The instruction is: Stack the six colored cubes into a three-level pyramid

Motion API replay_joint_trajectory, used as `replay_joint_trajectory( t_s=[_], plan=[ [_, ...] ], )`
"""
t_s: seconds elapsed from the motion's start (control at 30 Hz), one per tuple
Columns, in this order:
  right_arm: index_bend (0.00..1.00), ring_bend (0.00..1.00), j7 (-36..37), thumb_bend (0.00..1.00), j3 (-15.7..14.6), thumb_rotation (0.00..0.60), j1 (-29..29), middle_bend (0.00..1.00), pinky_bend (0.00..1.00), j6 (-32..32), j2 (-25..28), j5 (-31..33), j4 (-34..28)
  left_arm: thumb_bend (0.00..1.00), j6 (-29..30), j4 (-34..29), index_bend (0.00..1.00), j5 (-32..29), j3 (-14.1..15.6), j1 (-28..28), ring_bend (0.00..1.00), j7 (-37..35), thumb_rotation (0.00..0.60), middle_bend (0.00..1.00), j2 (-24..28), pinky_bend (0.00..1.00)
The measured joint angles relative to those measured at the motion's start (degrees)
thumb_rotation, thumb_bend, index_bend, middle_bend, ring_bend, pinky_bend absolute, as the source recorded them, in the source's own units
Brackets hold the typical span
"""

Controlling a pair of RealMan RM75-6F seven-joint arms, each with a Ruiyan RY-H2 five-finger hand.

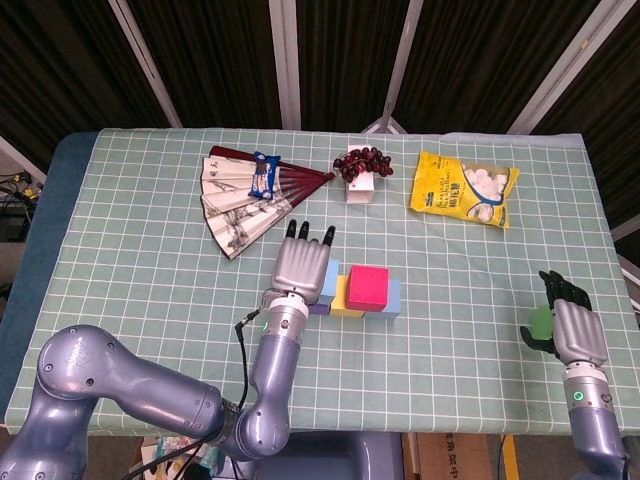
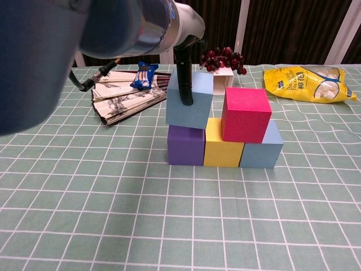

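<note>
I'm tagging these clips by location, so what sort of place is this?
Probably a robot lab or demo booth: dark curtains with metal poles behind a table with a green checked cloth, staged with colored cubes, a paper fan and a snack bag.

purple cube (image 1: 318, 308): mostly hidden, head view | green cube (image 1: 541, 322): half-hidden behind right robot hand (image 1: 576, 330)

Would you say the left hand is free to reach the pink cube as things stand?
Probably not: the left hand holds the light blue cube beside the pink cube, so it is occupied.
</note>
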Motion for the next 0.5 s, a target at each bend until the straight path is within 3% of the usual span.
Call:
replay_joint_trajectory(
  t_s=[0.5],
  plan=[
    [0.0,0.0,0.4,0.34,-0.2,0.6,0.1,0.0,0.0,-0.1,0.1,0.2,-0.1,0.28,-0.2,3.5,0.0,0.7,-1.7,0.3,0.08,2.0,0.6,0.46,-3.6,0.07]
  ],
)
